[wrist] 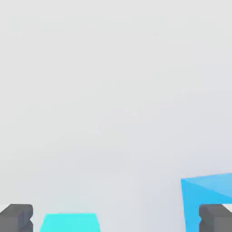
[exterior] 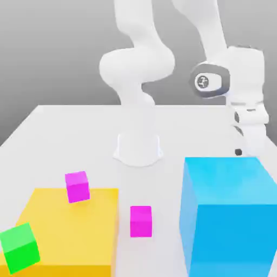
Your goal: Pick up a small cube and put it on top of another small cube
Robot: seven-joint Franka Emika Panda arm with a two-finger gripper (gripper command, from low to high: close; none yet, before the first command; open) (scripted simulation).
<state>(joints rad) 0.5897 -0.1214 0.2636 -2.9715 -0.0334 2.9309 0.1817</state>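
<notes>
A small cyan cube (wrist: 70, 222) lies on the pale table between the two dark fingertips (wrist: 16, 217) of my gripper (wrist: 115, 219). The jaws stand wide open with nothing held, and the cube sits nearer one finger than the other. In the exterior view the hand (exterior: 250, 130) hangs low behind the huge blue cube (exterior: 230, 213), which covers its fingertips. One small magenta cube (exterior: 77, 186) rests on the yellow slab (exterior: 70, 238). A second magenta cube (exterior: 140, 221) stands on the table between the slab and the blue cube.
The huge blue cube (wrist: 206, 195) stands close beside the gripper. A small green cube (exterior: 19, 248) sits on the yellow slab's near corner at the exterior view's left. The arm's white base (exterior: 138, 147) rises mid-table.
</notes>
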